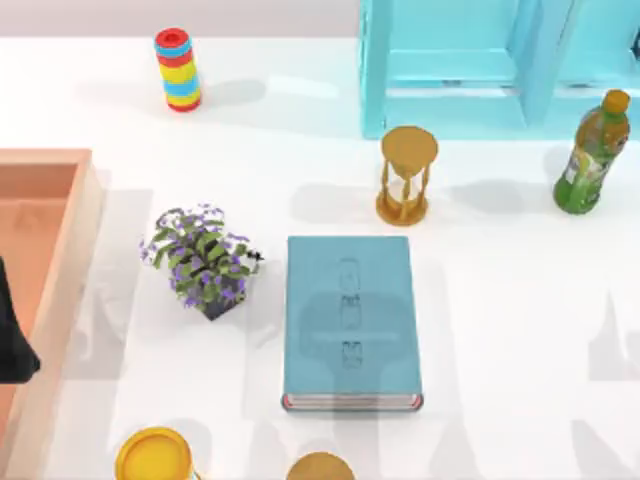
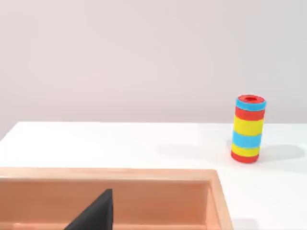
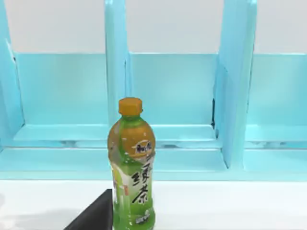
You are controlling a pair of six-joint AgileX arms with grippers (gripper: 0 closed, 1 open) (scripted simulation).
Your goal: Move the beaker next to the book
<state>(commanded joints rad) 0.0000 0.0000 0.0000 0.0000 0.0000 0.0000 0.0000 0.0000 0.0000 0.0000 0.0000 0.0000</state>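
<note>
Beaker [image 1: 320, 466]: only a brownish round top is seen, cut off at the near table edge, just on the near side of the book [image 1: 350, 320] and apart from it. The yellow cup [image 1: 153, 456] sits to its left.

Left gripper [image 2: 96, 213]: parked over the wooden tray [image 2: 213, 201] at the left side; open or closed cannot be told. Right gripper [image 3: 96, 213]: faces the green tea bottle [image 3: 132, 167] at the far right; state likewise cannot be told.

Handling, judged: likely light, rigid, smooth-walled and breakable, so slip is the risk. Best taken across the outer wall at mid-height with moderate squeeze, kept upright.
</note>
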